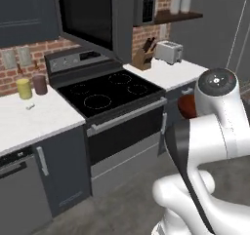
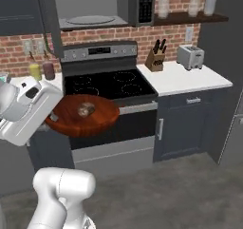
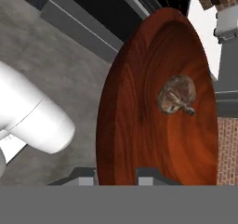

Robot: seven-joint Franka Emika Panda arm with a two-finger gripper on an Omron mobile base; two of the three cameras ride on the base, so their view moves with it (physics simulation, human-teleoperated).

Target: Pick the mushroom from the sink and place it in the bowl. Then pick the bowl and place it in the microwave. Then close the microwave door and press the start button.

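Observation:
My gripper [image 3: 118,176] is shut on the near rim of the reddish-brown bowl [image 3: 139,130], one dark fingertip [image 3: 86,177] outside the rim and the other inside. The small brown mushroom [image 3: 176,96] lies in the bowl. In the right base view the bowl [image 2: 99,119] hangs level in front of the stove's front edge with the mushroom [image 2: 86,110] in it, and the gripper [image 2: 50,119] holds its left rim. Above the stove the microwave [image 2: 90,4] stands open, showing its turntable [image 2: 90,20]. The microwave door [image 1: 90,12] is swung out to the left. The sink is out of view.
A black stove [image 1: 107,90] sits below the microwave with its oven handle [image 1: 127,116] toward me. A knife block [image 2: 155,57] and toaster [image 2: 190,56] stand on the right counter [image 2: 190,81]. Two bottles [image 1: 30,87] stand on the left counter.

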